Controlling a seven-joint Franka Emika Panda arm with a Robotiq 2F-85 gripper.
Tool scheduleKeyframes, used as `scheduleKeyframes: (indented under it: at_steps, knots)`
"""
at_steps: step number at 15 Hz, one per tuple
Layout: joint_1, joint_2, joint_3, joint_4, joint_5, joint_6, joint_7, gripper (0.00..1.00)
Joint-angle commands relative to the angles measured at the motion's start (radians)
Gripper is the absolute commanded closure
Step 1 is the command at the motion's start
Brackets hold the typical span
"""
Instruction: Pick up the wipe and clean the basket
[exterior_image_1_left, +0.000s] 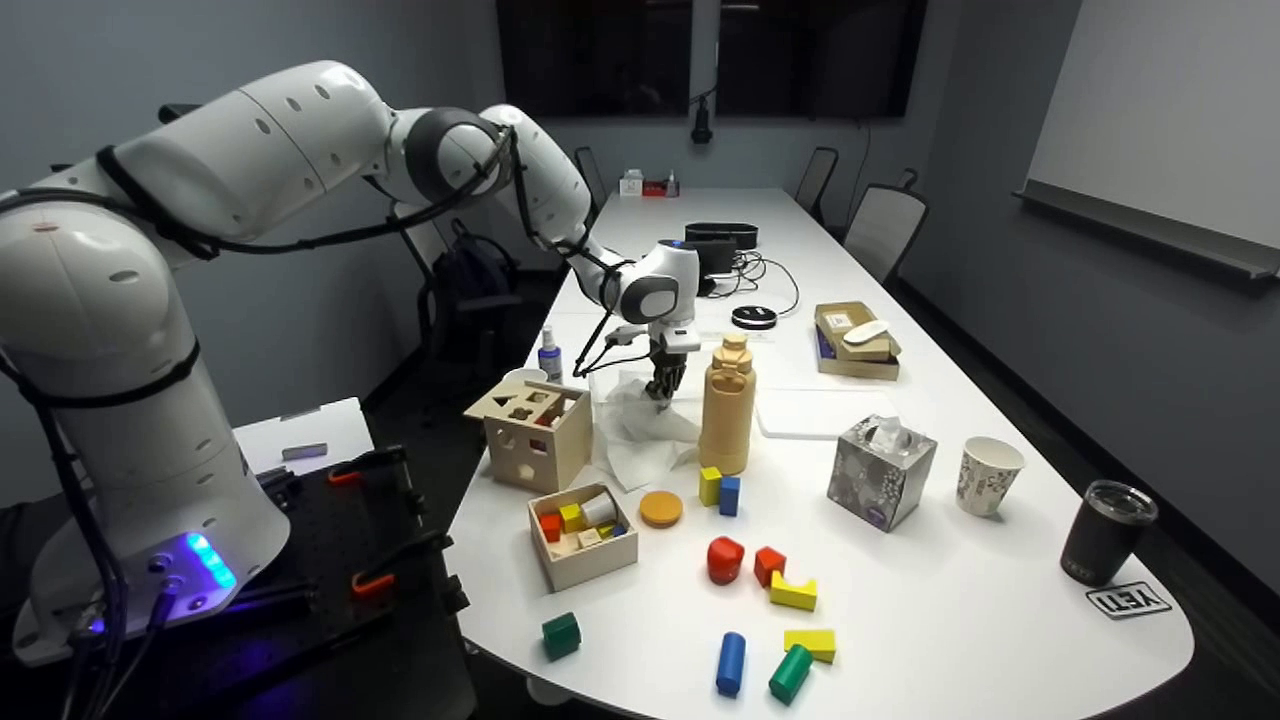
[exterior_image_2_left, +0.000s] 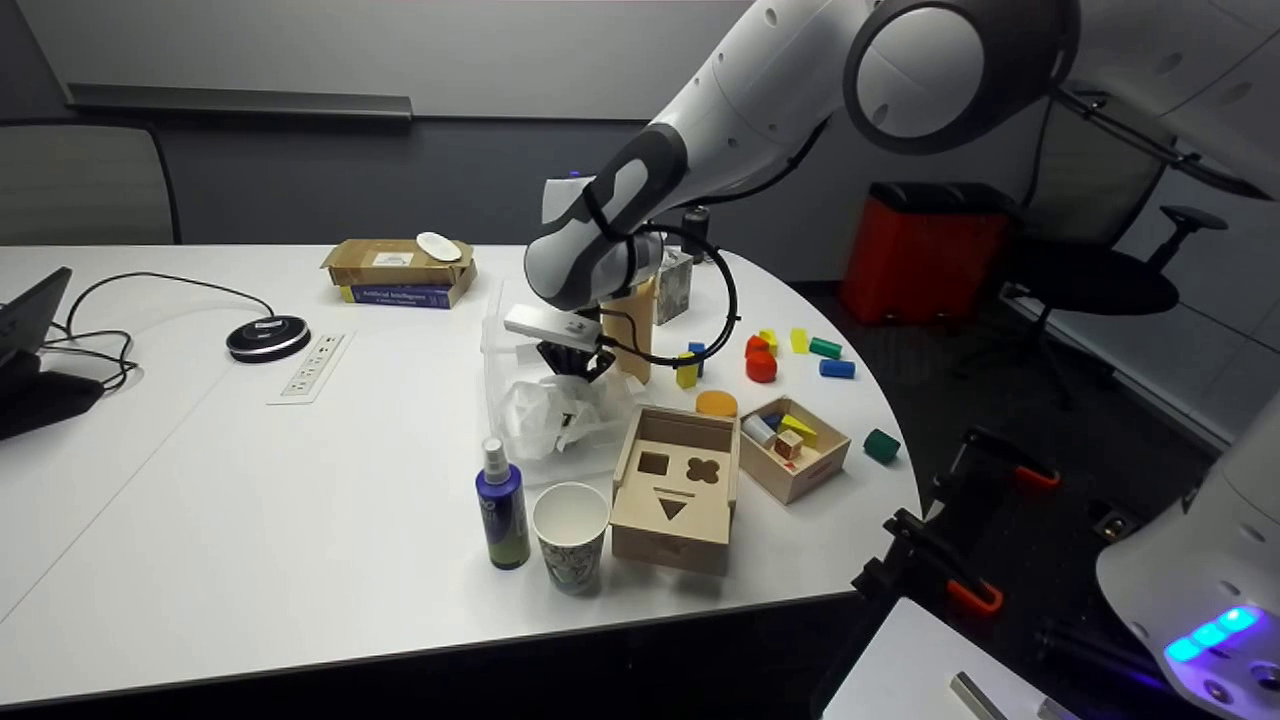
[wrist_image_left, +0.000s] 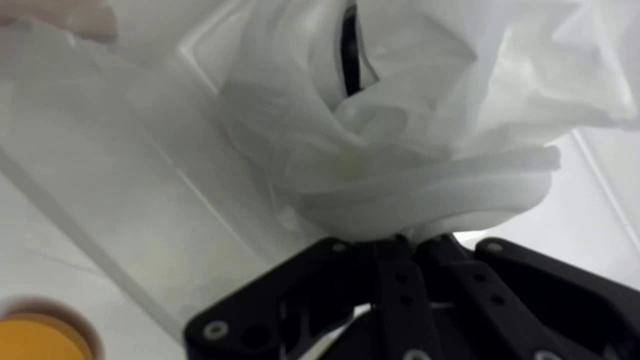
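Note:
The white crumpled wipe (exterior_image_1_left: 640, 440) lies bunched under my gripper (exterior_image_1_left: 660, 390), beside the tan bottle. In an exterior view the wipe (exterior_image_2_left: 540, 415) shows a small dark mark, and the gripper (exterior_image_2_left: 572, 365) points down onto it. In the wrist view the black fingertips (wrist_image_left: 412, 245) are nearly together with a fold of the wipe (wrist_image_left: 425, 200) pinched between them. A dark slot shows in the folds. A pale, flat, see-through sheet or tray (wrist_image_left: 125, 150) lies below the wipe. No basket can be made out.
A tan bottle (exterior_image_1_left: 728, 410) stands close beside the gripper. A wooden shape-sorter box (exterior_image_1_left: 540, 440), a small block box (exterior_image_1_left: 585, 550), a spray bottle (exterior_image_2_left: 502, 505) and a paper cup (exterior_image_2_left: 572, 540) stand near. An orange disc (exterior_image_1_left: 660, 508) and loose blocks lie in front.

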Motion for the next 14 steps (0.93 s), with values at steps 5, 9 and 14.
scheduleKeyframes:
  at_steps: [5, 9, 14]
  knots:
    - [0.0, -0.009, 0.033, -0.007, 0.009, -0.026, 0.044, 0.99]
    - [0.003, -0.005, 0.043, -0.014, 0.012, 0.068, 0.049, 0.99]
    - [0.052, 0.003, -0.026, -0.022, -0.067, 0.179, 0.032, 0.99]
